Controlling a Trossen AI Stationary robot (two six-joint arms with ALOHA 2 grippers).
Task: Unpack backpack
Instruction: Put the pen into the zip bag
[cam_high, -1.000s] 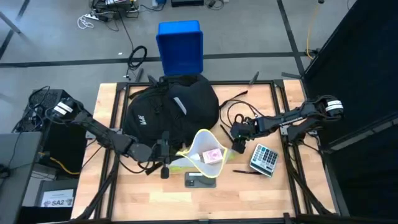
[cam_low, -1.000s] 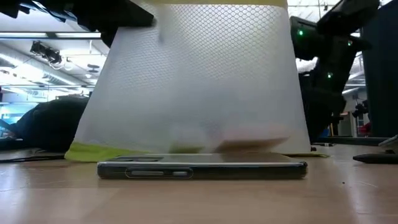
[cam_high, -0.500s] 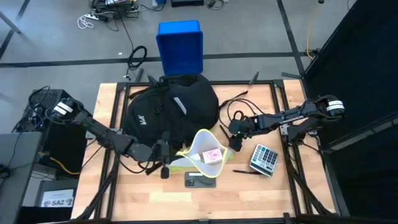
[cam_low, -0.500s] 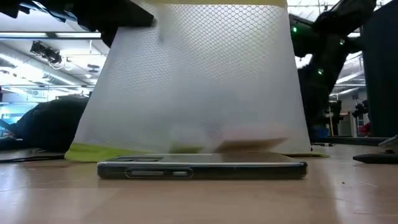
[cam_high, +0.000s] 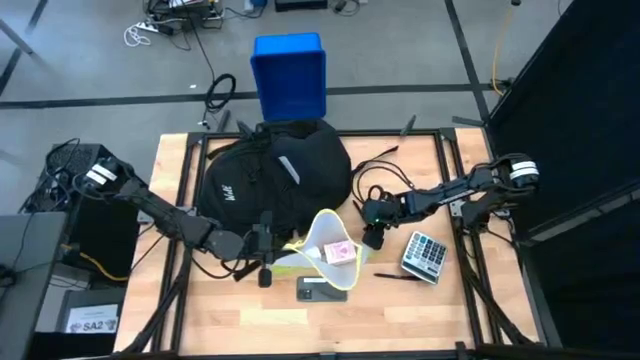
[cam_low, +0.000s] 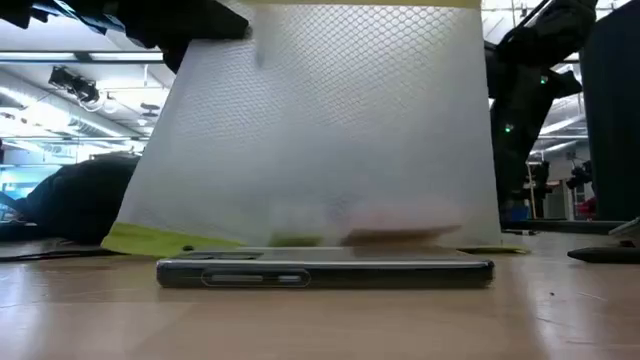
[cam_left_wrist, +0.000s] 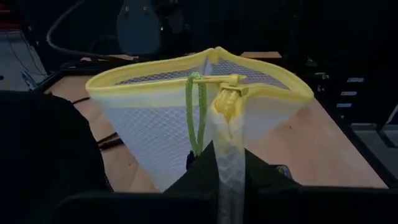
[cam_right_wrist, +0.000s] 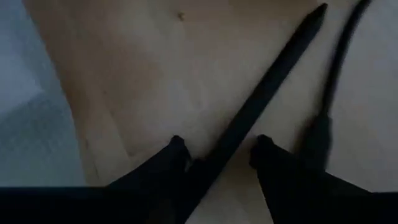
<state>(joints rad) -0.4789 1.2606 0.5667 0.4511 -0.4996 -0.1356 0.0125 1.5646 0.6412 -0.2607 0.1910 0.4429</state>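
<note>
High view: backpack lies lengthwise toward the table's far edge; right tool parted.

Clutter I see on and behind the surface

A mesh pouch with a yellow rim stands open, a pink item inside; a phone lies just before it. To its right I see a calculator, a pen and cables. A blue box sits on the floor beyond.
</note>
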